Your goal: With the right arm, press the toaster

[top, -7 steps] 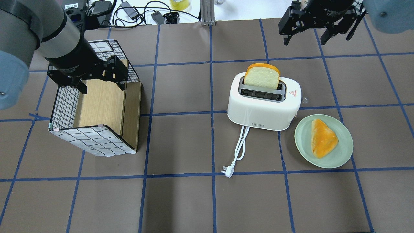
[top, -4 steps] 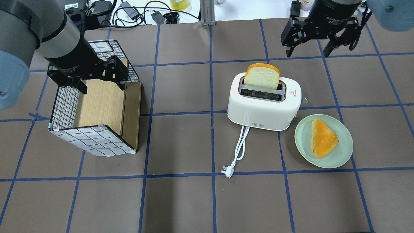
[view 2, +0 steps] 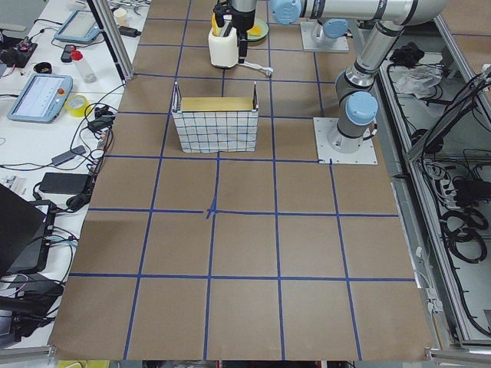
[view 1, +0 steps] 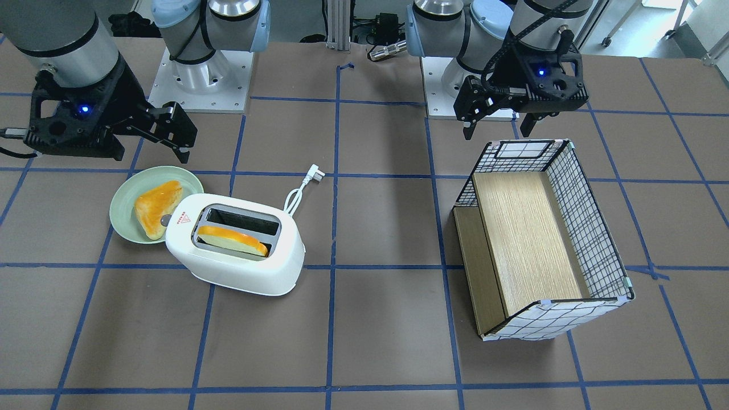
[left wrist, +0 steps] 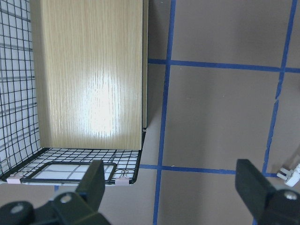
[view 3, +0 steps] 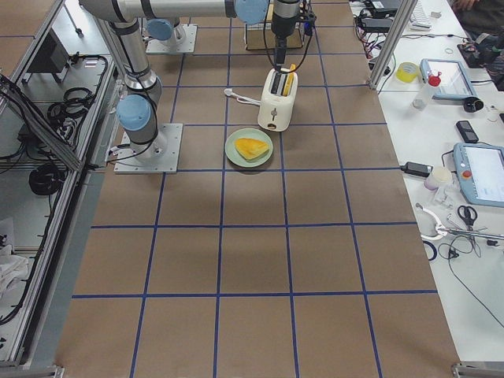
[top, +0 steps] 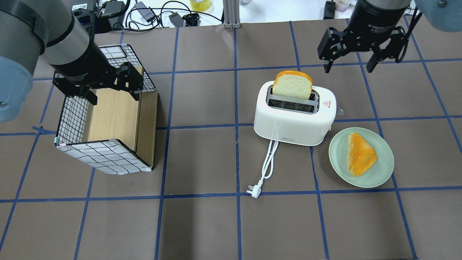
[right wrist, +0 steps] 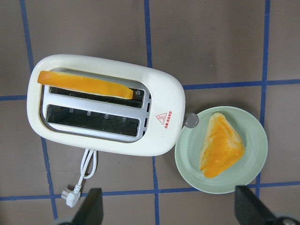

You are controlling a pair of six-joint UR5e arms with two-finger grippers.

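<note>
1. White rounded two-slot plastic toaster [top: 294, 117] sits right of centre in the overhead view, a bread slice [top: 292, 85] standing proud in its far slot.
2. Small grey round knob [right wrist: 190, 120] at its end faces the pale green plate [top: 382, 169], likely the press target.
3. Right gripper [top: 349, 65], upper right, fingers apart, holding nothing, well clear of the toaster.
4. Left gripper [top: 104, 92] hovers spread over the wire-mesh basket with wooden floor [top: 108, 151], parked out of the way.

1. The left gripper [left wrist: 171, 187] hangs above the table [left wrist: 220, 117], its black fingers [left wrist: 96, 180] spread wide apart.
2. A wire basket [left wrist: 21, 122] with a wooden panel [left wrist: 89, 75] lies below.
3. A white plug [left wrist: 289, 174] shows at the right edge.
</note>
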